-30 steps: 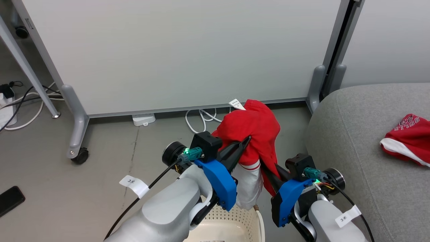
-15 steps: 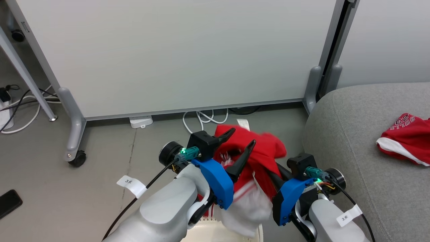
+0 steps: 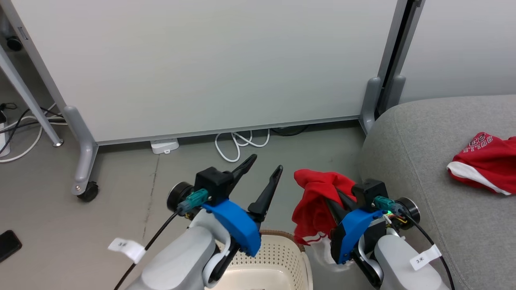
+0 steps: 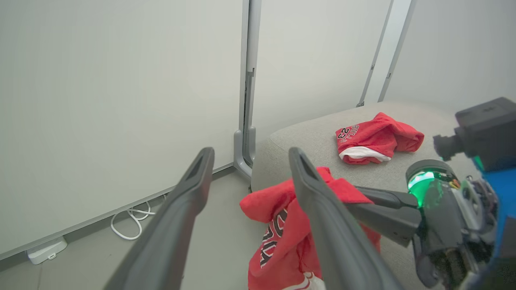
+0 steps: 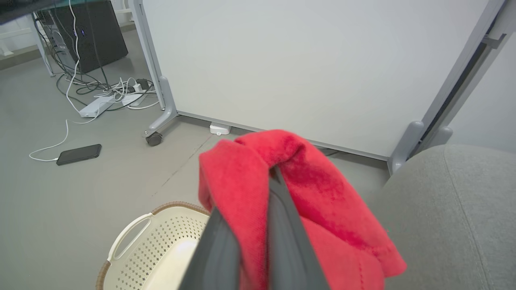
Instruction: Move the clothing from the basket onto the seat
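A red jersey (image 3: 316,197) with white trim hangs from my right gripper (image 3: 328,191), which is shut on it just left of the grey sofa (image 3: 419,161). The same garment (image 4: 282,225) (image 5: 306,181) drapes over those fingers (image 5: 278,225). My left gripper (image 3: 262,169) (image 4: 250,157) stands open and empty above the cream perforated basket (image 3: 278,257) (image 5: 137,249). A second red jersey (image 3: 483,161) (image 4: 371,137) with printed lettering lies on the sofa seat.
A white wheeled partition (image 3: 209,60) stands behind, with its castor (image 3: 86,191) at the left. White cables (image 3: 238,143) and a power block (image 3: 164,146) lie at its foot. A black phone (image 5: 78,154) lies on the grey floor at the left.
My left gripper has let go of the jersey, opened and drawn left. The right gripper keeps the garment, which has dropped lower and swung right toward the sofa. The camera has shifted slightly.
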